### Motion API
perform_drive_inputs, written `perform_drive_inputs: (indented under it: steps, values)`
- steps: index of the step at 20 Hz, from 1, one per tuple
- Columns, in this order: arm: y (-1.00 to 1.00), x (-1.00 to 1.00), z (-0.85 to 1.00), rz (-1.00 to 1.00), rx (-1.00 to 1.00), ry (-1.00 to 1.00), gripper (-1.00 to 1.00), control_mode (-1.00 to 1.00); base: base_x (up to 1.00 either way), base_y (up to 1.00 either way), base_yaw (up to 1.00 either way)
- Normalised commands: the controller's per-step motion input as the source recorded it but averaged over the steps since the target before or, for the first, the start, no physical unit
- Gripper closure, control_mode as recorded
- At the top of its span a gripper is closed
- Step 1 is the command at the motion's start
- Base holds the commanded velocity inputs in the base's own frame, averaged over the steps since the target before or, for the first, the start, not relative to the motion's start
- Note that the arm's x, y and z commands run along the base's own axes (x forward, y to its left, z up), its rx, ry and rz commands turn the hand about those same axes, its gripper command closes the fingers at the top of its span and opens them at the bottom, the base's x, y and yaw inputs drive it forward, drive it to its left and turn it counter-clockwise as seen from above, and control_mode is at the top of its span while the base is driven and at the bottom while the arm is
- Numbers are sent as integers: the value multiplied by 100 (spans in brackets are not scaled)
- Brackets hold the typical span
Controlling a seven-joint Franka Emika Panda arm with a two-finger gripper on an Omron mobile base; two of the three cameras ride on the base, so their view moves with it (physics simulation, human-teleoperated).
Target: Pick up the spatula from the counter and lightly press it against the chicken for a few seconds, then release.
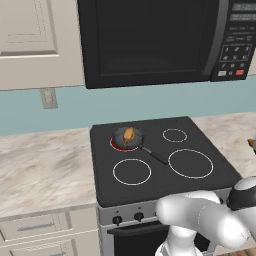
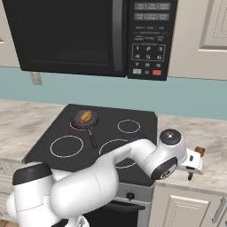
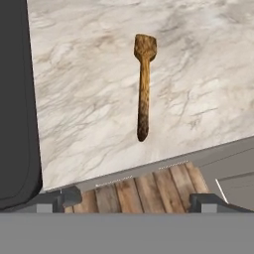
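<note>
A brown wooden spatula (image 3: 143, 84) lies flat on the marble counter (image 3: 89, 99), blade away from me and handle end toward the counter's front edge. My gripper (image 3: 134, 201) hovers above it, open, with the fingertips (image 3: 65, 197) wide apart and nothing between them. In the right base view the spatula (image 2: 199, 152) peeks out from behind my hand, to the right of the stove. It also shows at the right edge of the left base view, spatula (image 1: 251, 144). The chicken (image 1: 129, 134) (image 2: 87, 116) sits in a small dark pan (image 1: 120, 141) (image 2: 80, 122) on the back left burner.
The black cooktop (image 1: 160, 175) (image 2: 44, 150) has several ringed burners; its dark edge (image 3: 15, 99) lies left of the spatula. The pan's handle (image 1: 154, 155) points to the front right. A black microwave (image 1: 150, 40) hangs above. Wooden floor (image 3: 149, 191) shows beyond the counter's front edge.
</note>
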Motion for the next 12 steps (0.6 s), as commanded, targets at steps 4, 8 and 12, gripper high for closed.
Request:
perform_drive_inputs:
  steps: [4,8,12]
  values:
    - [-10,7,-10,1,0,0,-100,-100,0,0,0]
    - [-5,13,-4,1,0,0,-100,-100,0,0,0]
    - [-1,15,-1,1,0,1,-100,-100,0,0,0]
